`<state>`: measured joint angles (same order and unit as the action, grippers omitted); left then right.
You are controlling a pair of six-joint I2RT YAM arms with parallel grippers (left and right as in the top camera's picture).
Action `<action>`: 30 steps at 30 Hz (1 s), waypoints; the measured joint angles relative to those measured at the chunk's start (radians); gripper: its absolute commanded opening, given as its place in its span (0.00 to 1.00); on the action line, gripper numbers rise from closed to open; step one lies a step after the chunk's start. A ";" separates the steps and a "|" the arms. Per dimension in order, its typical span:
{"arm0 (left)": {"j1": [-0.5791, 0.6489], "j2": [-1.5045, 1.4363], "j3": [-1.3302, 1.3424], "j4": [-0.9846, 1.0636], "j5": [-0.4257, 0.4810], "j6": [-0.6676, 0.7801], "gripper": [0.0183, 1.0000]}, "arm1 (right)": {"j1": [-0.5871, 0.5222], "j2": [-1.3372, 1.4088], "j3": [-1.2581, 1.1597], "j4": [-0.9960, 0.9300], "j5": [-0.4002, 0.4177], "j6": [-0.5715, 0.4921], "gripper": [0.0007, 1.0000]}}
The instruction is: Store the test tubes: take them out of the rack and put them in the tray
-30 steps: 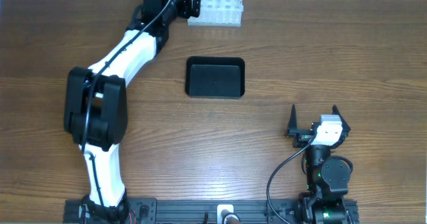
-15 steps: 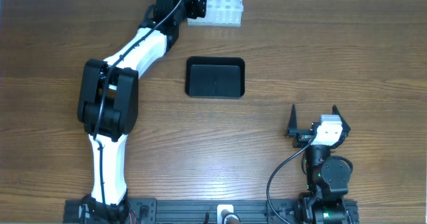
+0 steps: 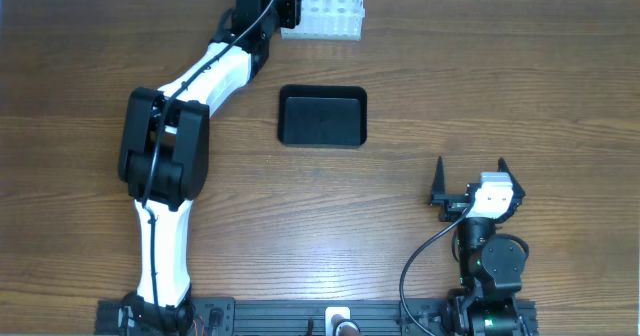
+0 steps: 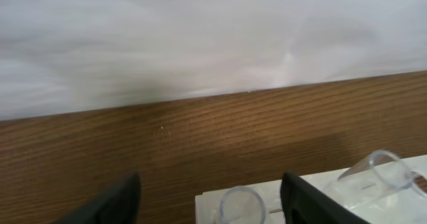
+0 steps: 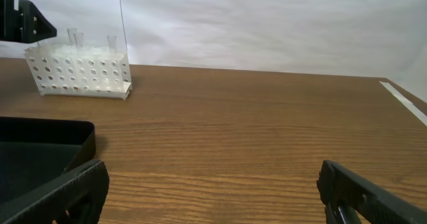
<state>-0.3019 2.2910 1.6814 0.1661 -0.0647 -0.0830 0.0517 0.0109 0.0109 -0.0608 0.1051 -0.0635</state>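
White perforated plastic rack [image 3: 322, 17] at far edge of brown wooden counter [image 3: 500, 96], clear test tubes [image 5: 113, 41] upright in it; black rectangular plastic tray [image 3: 322, 116] before rack, apart; left hand [image 3: 290, 6] at rack's left end; right hand [image 3: 470, 174] well apart, near side, right.

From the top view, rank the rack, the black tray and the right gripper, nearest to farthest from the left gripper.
1. Rack, beside the left gripper, at the far edge.
2. Black tray, mid-table.
3. Right gripper, near edge, right side.
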 measured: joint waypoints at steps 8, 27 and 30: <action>-0.005 0.023 0.000 0.006 0.000 0.000 0.48 | 0.000 0.000 0.000 0.000 0.000 0.000 0.99; -0.008 0.024 0.004 0.032 0.000 -0.004 0.21 | 0.000 0.000 0.000 0.000 0.000 0.000 0.99; -0.008 0.024 0.004 0.032 0.000 -0.004 0.17 | 0.000 0.000 0.000 0.000 0.000 0.000 0.99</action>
<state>-0.3103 2.3154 1.6852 0.1982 -0.0647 -0.0868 0.0517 0.0109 0.0109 -0.0608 0.1051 -0.0635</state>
